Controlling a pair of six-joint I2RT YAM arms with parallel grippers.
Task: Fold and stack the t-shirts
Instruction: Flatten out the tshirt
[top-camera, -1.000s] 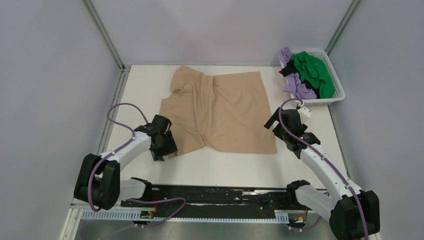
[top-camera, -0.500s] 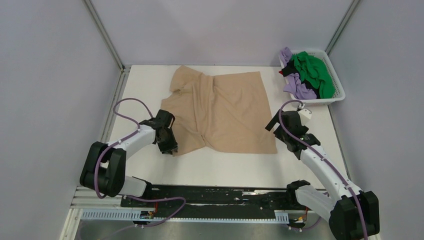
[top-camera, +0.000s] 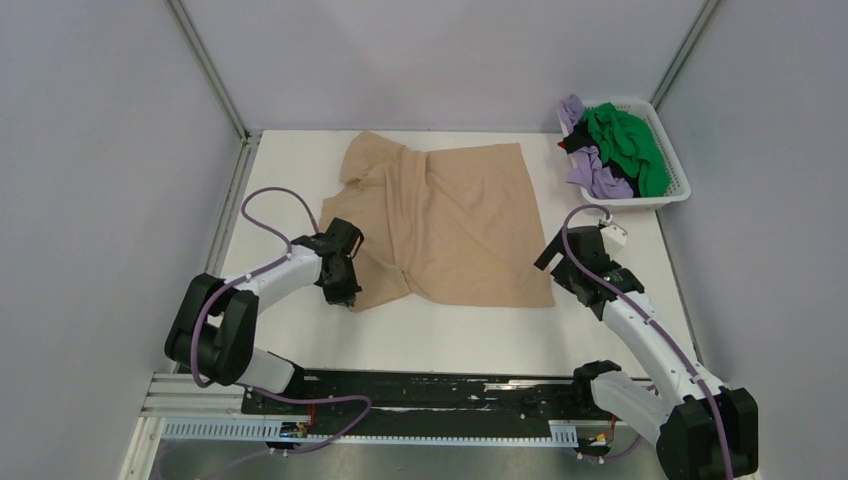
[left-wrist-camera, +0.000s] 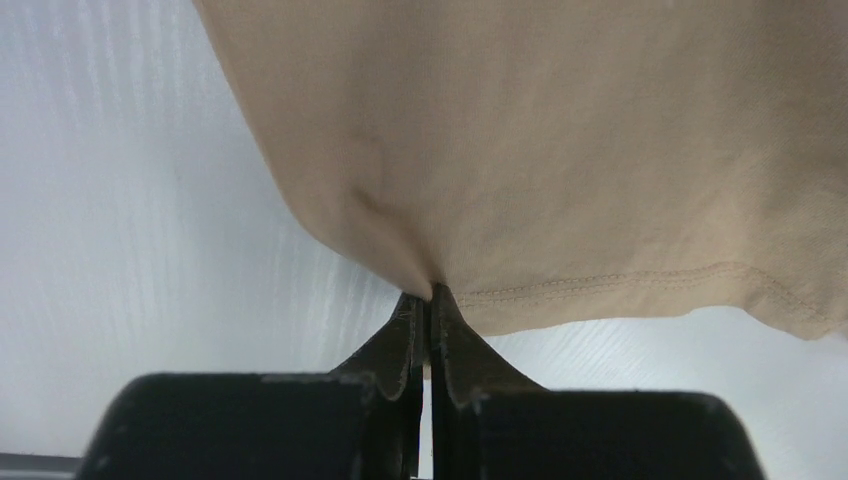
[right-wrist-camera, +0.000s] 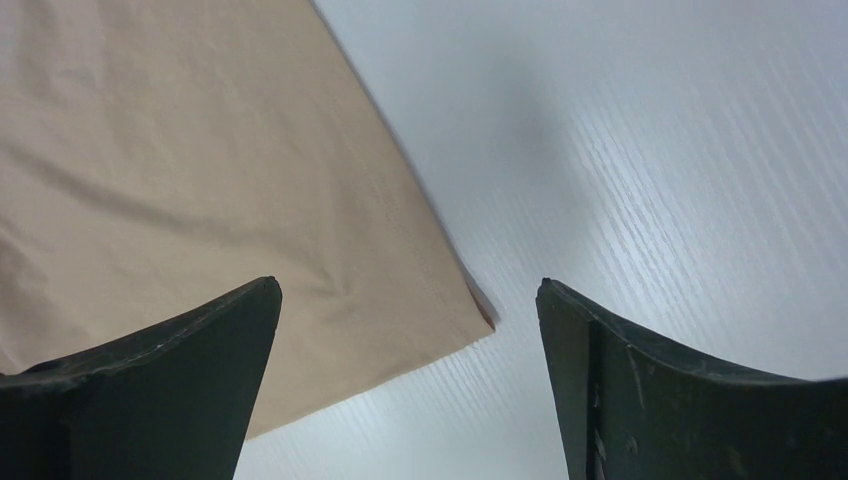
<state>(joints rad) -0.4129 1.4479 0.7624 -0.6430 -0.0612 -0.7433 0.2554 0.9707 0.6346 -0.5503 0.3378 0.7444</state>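
Observation:
A tan t-shirt (top-camera: 440, 220) lies spread, with wrinkles, on the white table (top-camera: 460, 335). My left gripper (top-camera: 345, 298) is at its near-left edge. In the left wrist view this gripper (left-wrist-camera: 432, 292) is shut, and the hem of the tan t-shirt (left-wrist-camera: 560, 130) puckers into the fingertips. My right gripper (top-camera: 555, 255) hovers open over the shirt's near-right corner. In the right wrist view that corner of the t-shirt (right-wrist-camera: 200, 170) lies between the wide-apart fingers of the gripper (right-wrist-camera: 408, 285), untouched. Green (top-camera: 625, 140), lilac (top-camera: 598, 175) and black (top-camera: 575, 143) t-shirts sit bunched in the basket.
A white lattice basket (top-camera: 672, 195) stands at the table's back right corner. Grey walls enclose the table on the left, back and right. A black rail (top-camera: 430, 390) with both arm bases runs along the near edge.
The left arm has moved right and forward to the shirt's near-left edge, and its gripper has gone from open to shut on the hem. The right arm has barely shifted.

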